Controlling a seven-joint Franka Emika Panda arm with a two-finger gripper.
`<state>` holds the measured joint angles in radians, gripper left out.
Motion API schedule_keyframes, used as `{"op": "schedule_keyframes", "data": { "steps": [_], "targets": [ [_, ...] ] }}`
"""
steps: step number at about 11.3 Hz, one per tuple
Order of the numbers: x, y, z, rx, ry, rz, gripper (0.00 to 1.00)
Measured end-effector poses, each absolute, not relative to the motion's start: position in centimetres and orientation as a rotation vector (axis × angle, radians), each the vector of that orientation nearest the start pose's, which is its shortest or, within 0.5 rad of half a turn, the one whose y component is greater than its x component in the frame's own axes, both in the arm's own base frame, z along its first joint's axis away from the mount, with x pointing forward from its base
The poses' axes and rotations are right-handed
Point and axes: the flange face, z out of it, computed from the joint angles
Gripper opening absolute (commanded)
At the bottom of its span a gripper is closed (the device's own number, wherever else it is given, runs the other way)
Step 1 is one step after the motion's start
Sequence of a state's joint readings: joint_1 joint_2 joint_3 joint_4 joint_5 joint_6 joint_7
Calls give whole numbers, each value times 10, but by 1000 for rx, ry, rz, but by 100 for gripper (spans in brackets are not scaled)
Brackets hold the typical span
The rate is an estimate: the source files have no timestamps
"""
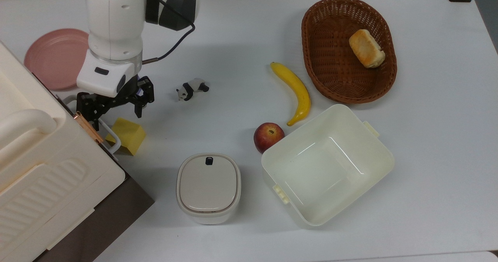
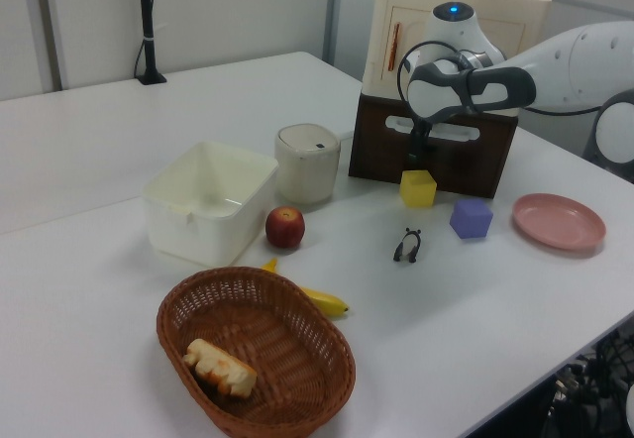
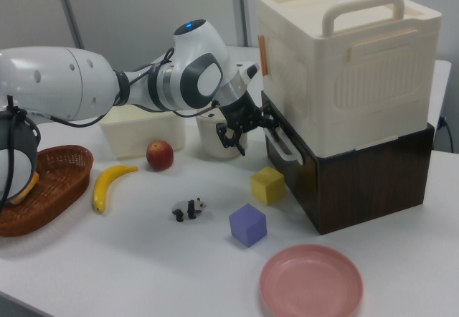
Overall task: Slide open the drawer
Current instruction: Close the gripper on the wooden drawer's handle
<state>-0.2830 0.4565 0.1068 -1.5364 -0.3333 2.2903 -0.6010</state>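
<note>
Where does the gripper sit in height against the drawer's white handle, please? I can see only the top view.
Observer: In the right view the gripper hangs above the tabletop, level with the upper end of the white handle, fingers spread.
Operator: Is the drawer out at all?
Observer: The dark front of the drawer looks flush with its side there, so shut, I think.
Operator: Is anything hidden under the arm?
Observer: Yes, a purple cube stands on the table near the yellow cube, apart from it.
</note>
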Motion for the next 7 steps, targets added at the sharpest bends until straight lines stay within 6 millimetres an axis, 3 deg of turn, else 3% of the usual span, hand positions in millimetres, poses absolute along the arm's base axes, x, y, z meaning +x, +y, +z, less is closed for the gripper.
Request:
{"op": "schedule_keyframes", "data": {
  "steps": [7],
  "targets": [
    [700,-146,429,-3314,-999,-343,100]
  ]
}}
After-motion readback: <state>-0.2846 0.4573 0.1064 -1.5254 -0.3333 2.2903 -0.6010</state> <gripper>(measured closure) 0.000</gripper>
